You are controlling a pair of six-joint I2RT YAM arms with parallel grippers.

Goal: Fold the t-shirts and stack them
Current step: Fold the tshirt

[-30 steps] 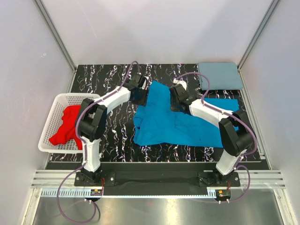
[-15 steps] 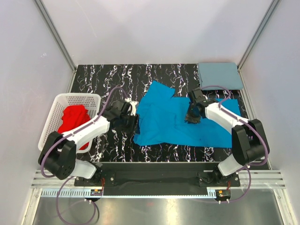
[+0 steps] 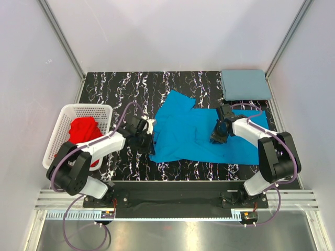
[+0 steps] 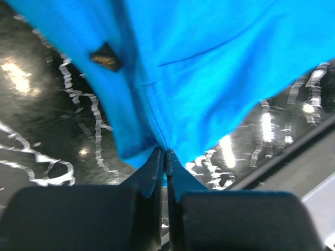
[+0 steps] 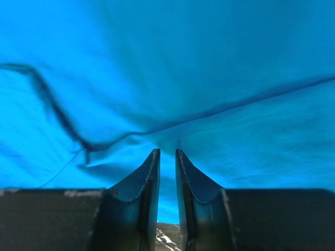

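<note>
A bright blue t-shirt (image 3: 183,130) lies spread and creased on the black marbled table (image 3: 120,86). My left gripper (image 3: 149,142) is low at the shirt's near-left edge. In the left wrist view it (image 4: 166,151) is shut on a pinch of the blue cloth (image 4: 209,63). My right gripper (image 3: 215,137) presses down on the shirt's right half. Its jaws (image 5: 166,151) stand narrowly apart over a flat stretch of the blue cloth (image 5: 183,63), with a crease running beyond the tips. A dusty grey-blue t-shirt (image 3: 245,83) lies folded at the far right corner. A red t-shirt (image 3: 84,130) sits in the basket.
The white lattice basket (image 3: 86,106) stands at the table's left edge, beside my left arm. Grey walls with metal rails close in the back and sides. A small dark label (image 4: 106,56) shows on the blue cloth.
My left arm swung from the far side down to the shirt's near-left edge and shut on it. My right gripper moved right and toward me, and its jaws narrowed onto the cloth.
</note>
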